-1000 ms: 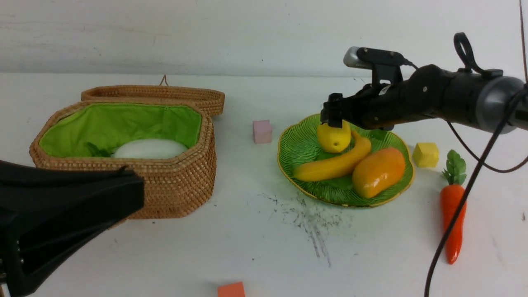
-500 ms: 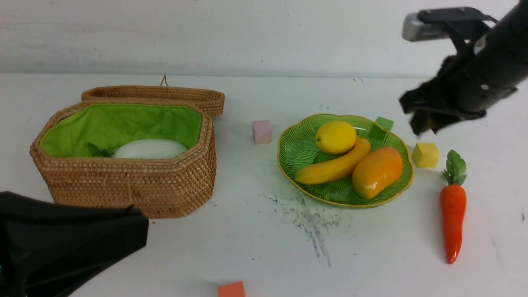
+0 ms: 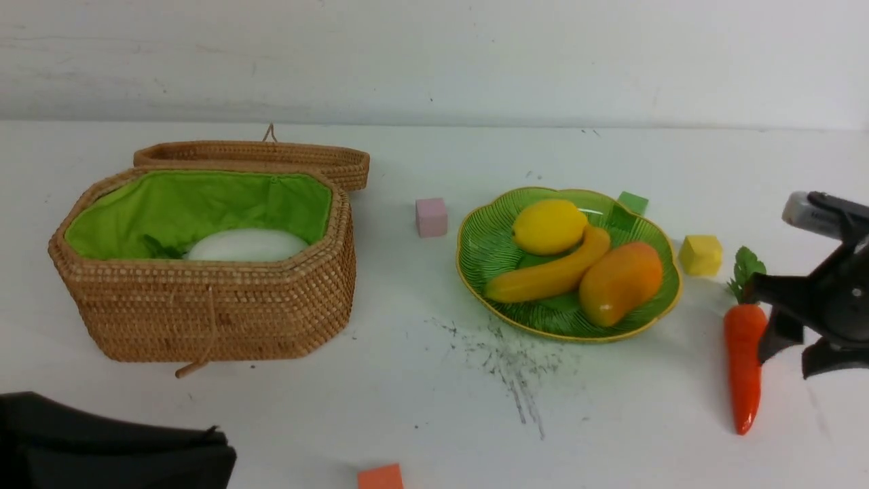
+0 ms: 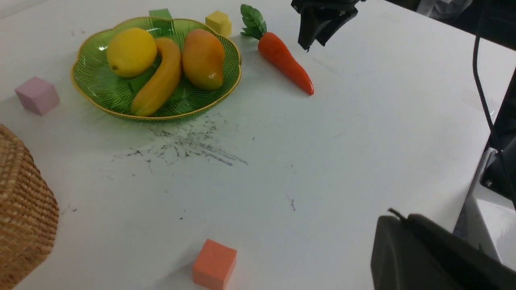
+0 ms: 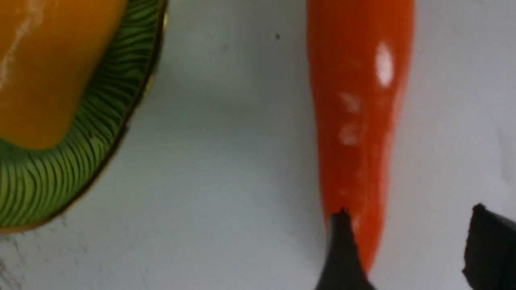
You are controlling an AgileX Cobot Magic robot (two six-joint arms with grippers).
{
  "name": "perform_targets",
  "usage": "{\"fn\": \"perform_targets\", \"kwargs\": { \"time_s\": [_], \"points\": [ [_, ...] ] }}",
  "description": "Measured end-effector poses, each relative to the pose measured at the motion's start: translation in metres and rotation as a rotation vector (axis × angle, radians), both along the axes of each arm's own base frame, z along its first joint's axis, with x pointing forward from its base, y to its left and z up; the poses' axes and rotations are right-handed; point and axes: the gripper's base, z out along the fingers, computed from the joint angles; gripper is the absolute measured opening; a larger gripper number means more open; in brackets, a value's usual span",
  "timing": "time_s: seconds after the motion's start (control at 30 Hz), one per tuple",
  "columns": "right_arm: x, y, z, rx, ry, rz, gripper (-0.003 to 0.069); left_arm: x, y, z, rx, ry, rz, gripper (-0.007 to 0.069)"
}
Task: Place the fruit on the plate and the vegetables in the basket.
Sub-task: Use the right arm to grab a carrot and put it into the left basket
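The lemon [image 3: 548, 226], banana [image 3: 543, 275] and mango [image 3: 621, 282] lie on the green plate [image 3: 492, 234]. The orange carrot [image 3: 743, 353] lies on the table to the plate's right, its leaves pointing away from me. My right gripper [image 3: 791, 360] hangs open just right of the carrot. In the right wrist view, one fingertip [image 5: 342, 241] overlaps the carrot [image 5: 358, 100] and the other stands clear of it. A white radish [image 3: 246, 244] rests in the open wicker basket [image 3: 224, 312]. My left gripper [image 3: 217, 445] is shut and empty at the near left.
The basket's lid [image 3: 271, 155] lies open behind it. A pink cube [image 3: 432, 216], a green cube [image 3: 631, 202] and a yellow cube [image 3: 700, 255] sit around the plate. An orange cube [image 3: 380, 477] is at the table's front edge. Dark scuff marks [image 3: 509, 360] mark the middle.
My right gripper left the lemon on the plate, rose, swung right and came down beside the carrot. The left arm sank toward the near left corner.
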Motion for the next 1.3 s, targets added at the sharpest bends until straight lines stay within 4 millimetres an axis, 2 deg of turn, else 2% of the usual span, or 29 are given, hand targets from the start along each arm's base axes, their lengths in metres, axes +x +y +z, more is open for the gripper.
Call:
{"fn": "perform_targets", "kwargs": {
  "time_s": [0.03,0.07,0.1,0.13,0.2,0.27,0.37,0.47,0.57,0.7,0.77,0.83,0.87,0.9,0.93,1.07,1.13,1.17,1.23,1.27,1.3],
  "points": [
    [0.0,0.0,0.0,-0.002,-0.006,0.002,0.0447,0.0,0.0,0.0,0.0,0.0,0.0,0.0008],
    [0.007,0.001,-0.012,0.016,-0.006,-0.001,0.0505,0.0,0.0,0.0,0.002,0.002,-0.001,0.0008],
    [0.009,0.001,-0.015,0.022,-0.011,-0.001,0.0525,0.0,0.0,0.0,0.002,0.002,-0.001,0.0008],
    [0.014,0.002,-0.027,0.032,-0.003,-0.001,0.0557,0.0,0.0,-0.001,0.005,0.005,-0.003,0.0011],
    [0.02,0.002,-0.041,0.031,-0.003,0.008,0.0568,-0.001,0.0,-0.001,0.01,0.01,-0.005,0.0014],
    [0.023,0.002,-0.046,0.028,-0.011,0.009,0.0547,-0.001,0.0,-0.001,0.015,0.008,-0.004,0.0016],
    [0.025,0.001,-0.048,0.021,-0.025,0.013,0.0477,0.0,0.001,-0.002,0.02,0.004,-0.003,0.0018],
    [0.026,0.0,-0.049,0.007,-0.031,0.022,0.0336,0.0,0.001,-0.002,0.025,0.003,-0.002,0.0018],
    [0.026,0.0,-0.049,-0.001,-0.029,0.03,0.0321,-0.001,0.001,-0.003,0.032,0.007,-0.004,0.0021],
    [0.016,-0.002,-0.036,-0.034,0.007,0.071,0.0322,0.0,0.002,-0.004,0.061,-0.004,0.005,0.0022],
    [0.01,-0.001,-0.013,-0.035,-0.006,0.069,0.0322,0.002,0.004,-0.004,0.07,-0.006,0.021,0.0023],
    [0.006,0.005,0.02,-0.025,-0.071,0.077,0.0322,0.004,0.006,-0.004,0.076,-0.017,0.055,0.0022],
    [0.006,0.013,0.035,-0.021,-0.111,0.1,0.0322,0.006,0.007,-0.004,0.085,-0.03,0.08,0.0022],
    [0.007,0.029,0.059,-0.015,-0.193,0.164,0.0322,0.009,0.01,-0.003,0.083,-0.037,0.125,0.0022],
    [0.007,0.043,0.075,-0.007,-0.25,0.222,0.0322,0.011,0.012,-0.003,0.093,-0.049,0.152,0.0022],
    [0.008,0.141,0.131,0.04,-0.511,0.586,0.0322,0.021,0.024,-0.001,0.052,-0.033,0.352,0.0024],
    [0.007,0.172,0.144,0.051,-0.594,0.69,0.0322,0.023,0.028,0.0,0.026,-0.028,0.413,0.0024],
    [0.005,0.216,0.153,0.064,-0.693,0.824,0.0322,0.024,0.034,0.002,-0.006,-0.02,0.492,0.0024],
    [0.008,0.256,0.163,0.064,-0.814,0.922,0.0322,0.024,0.044,0.003,-0.042,-0.011,0.593,0.0024],
    [0.011,0.279,0.163,0.06,-0.867,0.975,0.0322,0.024,0.047,0.004,-0.054,-0.004,0.633,0.0026],
    [0.015,0.291,0.158,0.054,-0.889,0.993,0.0322,0.023,0.05,0.004,-0.06,-0.006,0.656,0.0026]
  ]
}}
